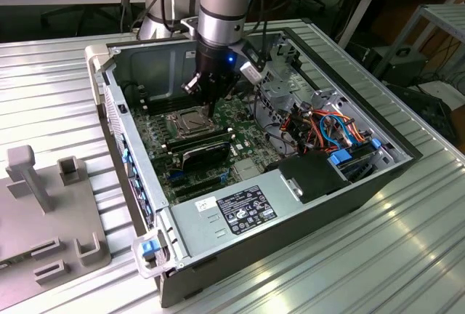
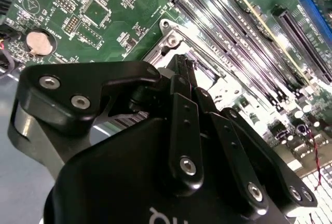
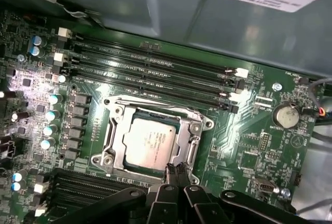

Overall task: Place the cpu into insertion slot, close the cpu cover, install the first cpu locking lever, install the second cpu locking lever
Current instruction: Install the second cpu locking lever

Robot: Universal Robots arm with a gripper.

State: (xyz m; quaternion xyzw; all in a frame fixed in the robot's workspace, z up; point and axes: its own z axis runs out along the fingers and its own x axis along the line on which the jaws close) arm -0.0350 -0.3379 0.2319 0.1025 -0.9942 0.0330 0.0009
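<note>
The cpu [image 3: 150, 141], a flat silver-grey square, lies in the insertion slot [image 3: 105, 157] on the green motherboard. The cpu cover [image 3: 193, 137], a silvery window frame, lies flat around the chip. My gripper [image 3: 176, 169] is shut, its black fingertips pressed together at the socket's edge, right beside the cover's rim. In the second wrist view the fingertips [image 2: 182, 64] point down at a corner of the socket frame [image 2: 171, 38]. From the exterior view the gripper [image 1: 208, 107] hangs just over the socket [image 1: 185, 121] inside the open computer case.
Long black memory slots [image 3: 155, 76] run beside the socket, with a coin battery [image 3: 284, 115] farther off. The case walls [image 1: 116, 103], a power supply [image 1: 243, 208], a drive cage with coloured cables [image 1: 330, 125] and a grey fixture [image 1: 43, 212] surround the work area.
</note>
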